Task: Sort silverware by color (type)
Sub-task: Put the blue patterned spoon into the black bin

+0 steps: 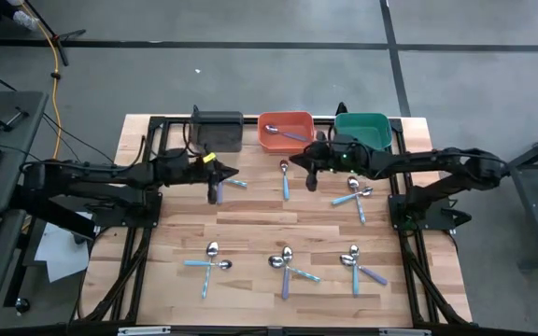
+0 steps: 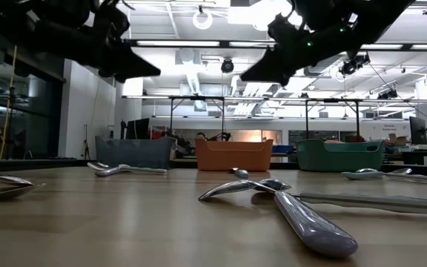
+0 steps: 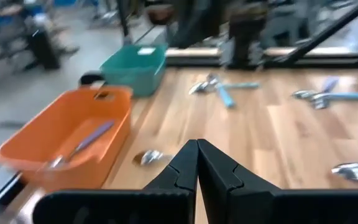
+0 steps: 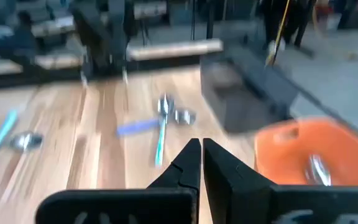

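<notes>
Three bins line the table's [image 1: 250,219] far edge: grey bin [image 1: 217,131], orange bin [image 1: 286,131] and teal bin [image 1: 362,130]. One purple-handled spoon [image 1: 285,134] lies in the orange bin; what the other two hold cannot be told. The left gripper [image 1: 215,193] hangs above the wood just in front of the grey bin, fingers pressed together on nothing, with a blue-handled spoon [image 1: 235,183] lying right beside it. The right gripper [image 1: 312,181] hangs in front of the gap between the orange and teal bins, fingers likewise closed and empty. A single blue spoon [image 1: 286,178] lies between the two grippers, and a small crossed cluster [image 1: 357,195] sits just to the right gripper's outer side, toward the right edge. Three more crossed groups rest in a row near the front edge: left group [image 1: 207,262], middle group [image 1: 288,265], right group [image 1: 356,265]. A broad band of bare wood runs across the table's centre between the grippers and this front row, well apart from both. In the low view both arms hang clear above the tabletop.
</notes>
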`<state>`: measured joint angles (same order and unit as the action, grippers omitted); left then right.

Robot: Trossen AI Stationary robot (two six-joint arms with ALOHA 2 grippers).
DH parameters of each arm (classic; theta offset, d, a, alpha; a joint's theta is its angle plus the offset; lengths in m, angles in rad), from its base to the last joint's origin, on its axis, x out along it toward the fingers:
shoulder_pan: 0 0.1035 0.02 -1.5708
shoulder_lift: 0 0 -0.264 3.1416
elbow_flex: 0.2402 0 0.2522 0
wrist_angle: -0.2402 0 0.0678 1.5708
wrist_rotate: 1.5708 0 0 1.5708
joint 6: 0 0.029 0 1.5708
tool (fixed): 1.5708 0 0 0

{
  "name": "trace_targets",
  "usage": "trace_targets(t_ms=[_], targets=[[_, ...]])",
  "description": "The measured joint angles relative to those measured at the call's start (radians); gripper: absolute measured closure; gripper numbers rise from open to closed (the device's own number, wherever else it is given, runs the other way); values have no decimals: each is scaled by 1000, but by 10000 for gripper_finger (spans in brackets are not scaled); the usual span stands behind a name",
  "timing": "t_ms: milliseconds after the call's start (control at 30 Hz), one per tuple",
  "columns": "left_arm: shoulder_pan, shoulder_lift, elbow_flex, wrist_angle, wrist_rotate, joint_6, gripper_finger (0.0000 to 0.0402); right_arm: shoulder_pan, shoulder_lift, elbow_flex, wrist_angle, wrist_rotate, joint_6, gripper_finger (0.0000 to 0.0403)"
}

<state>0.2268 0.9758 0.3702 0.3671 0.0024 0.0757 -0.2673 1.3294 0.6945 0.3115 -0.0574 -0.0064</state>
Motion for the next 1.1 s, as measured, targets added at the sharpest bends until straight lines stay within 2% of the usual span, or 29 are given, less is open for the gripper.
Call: trace_targets(t_ms=[67, 200, 433, 533, 633, 867, 1100], targets=[[1, 7, 0, -17, -34, -30, 399, 13, -27, -2, -71, 3, -5, 403], [0, 37, 0, -31, -40, -90, 399, 27, -50, -2, -165, 25, -27, 403], [30, 164, 0, -35, -68, -153, 399, 9, -49, -2, -271, 27, -50, 402], [88, 221, 1, -48, 41, -174, 399, -14, -49, -2, -279, 28, -85, 402], [135, 270, 41, -145, 143, -178, 399, -40, -49, -2, -280, 28, -105, 402], [160, 382, 207, -473, 142, -28, 385, -74, -49, -2, -309, 21, -106, 402], [159, 469, 343, -596, 142, 99, 336, -73, -49, -2, -313, 19, -107, 402]])
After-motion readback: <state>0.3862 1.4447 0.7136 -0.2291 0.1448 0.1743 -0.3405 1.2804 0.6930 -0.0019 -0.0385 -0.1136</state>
